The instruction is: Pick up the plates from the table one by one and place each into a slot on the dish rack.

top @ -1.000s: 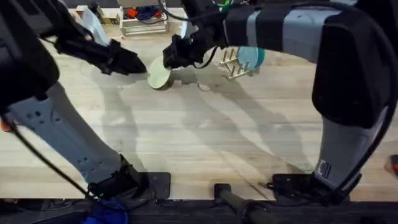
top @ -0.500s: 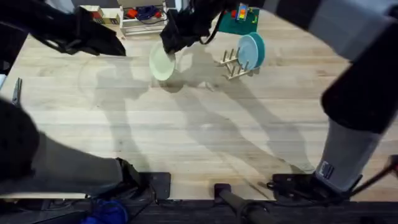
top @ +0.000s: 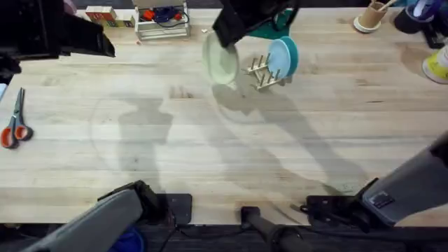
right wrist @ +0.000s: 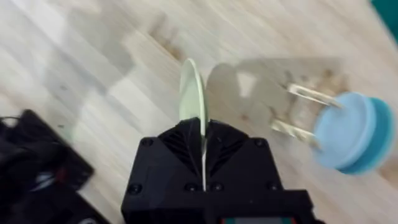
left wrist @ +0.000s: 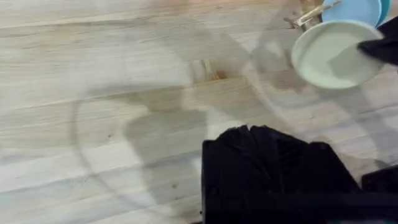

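The right hand (right wrist: pixel 203 146) is clamped on the rim of the cream-yellow plate (top: pixel 220 61). The plate is up in the air above the table (top: pixel 210 154), held on its edge, tilted. In the right wrist view the plate (right wrist: pixel 191 99) shows thin, edge on, stuck between the two black fingers (right wrist: pixel 177 146).

The plate is just beside the dish rack (top: pixel 260 71), on the side toward the left arm, and it is not in a slot. The light blue plate (top: pixel 283 57) already stands upright in the rack, at the far end from the yellow one. In the right wrist view the blue plate (right wrist: pixel 348 130) leans on the pale wood pegs (right wrist: pixel 298 112).

The left hand (top: pixel 94 43) is well apart from the plates, over the far left part of the table. Its fingers are together. From its wrist view the yellow plate (left wrist: pixel 333 53) shows far off.

Red-handled scissors (top: pixel 14 126) lie near the left edge of the table.
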Tool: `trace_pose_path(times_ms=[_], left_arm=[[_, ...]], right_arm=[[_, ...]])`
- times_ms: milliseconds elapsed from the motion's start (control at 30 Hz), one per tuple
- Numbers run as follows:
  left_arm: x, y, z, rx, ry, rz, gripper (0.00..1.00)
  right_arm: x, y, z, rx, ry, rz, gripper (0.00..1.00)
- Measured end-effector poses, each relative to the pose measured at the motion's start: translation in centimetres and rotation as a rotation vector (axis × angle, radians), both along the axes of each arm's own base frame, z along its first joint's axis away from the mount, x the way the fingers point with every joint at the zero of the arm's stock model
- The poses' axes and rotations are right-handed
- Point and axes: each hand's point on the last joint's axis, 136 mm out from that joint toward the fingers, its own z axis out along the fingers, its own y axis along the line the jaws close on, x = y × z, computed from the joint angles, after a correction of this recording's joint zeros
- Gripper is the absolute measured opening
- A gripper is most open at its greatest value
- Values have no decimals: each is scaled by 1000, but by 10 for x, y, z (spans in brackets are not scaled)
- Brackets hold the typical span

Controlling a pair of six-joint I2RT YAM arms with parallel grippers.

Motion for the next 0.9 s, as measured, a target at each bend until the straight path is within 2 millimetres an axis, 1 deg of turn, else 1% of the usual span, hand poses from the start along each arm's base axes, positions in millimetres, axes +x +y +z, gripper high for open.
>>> trace_pose_path(times_ms=[133,300,333,367,433,467,533,567,633,900], left_arm=[[-12,-9,4,31,0,-9,40],[-20,-17,5,58,6,-32,41],[-21,-18,5,62,7,-35,72],[-21,-19,5,62,7,-36,146],[-22,-19,5,67,10,-34,432],[-22,-18,5,69,11,-32,613],[-22,-17,5,71,13,-27,913],[-22,-17,5,70,15,-24,974],[-22,-17,4,71,16,-23,992],[-25,-18,3,66,30,-23,995]], right_arm=[[-4,-23,15,-79,-75,6,30],[-13,-55,33,-155,-127,-4,30],[-15,-62,36,-165,-133,-11,30],[-15,-68,40,-171,-141,-17,30],[-16,-80,47,-181,-156,-30,31],[-17,-86,50,-188,-162,-34,31],[-17,-96,54,-199,-169,-44,31],[-18,-102,55,-206,-171,-49,30],[-18,-111,57,-217,-168,-55,31],[-12,-140,55,-261,-156,-74,31]])
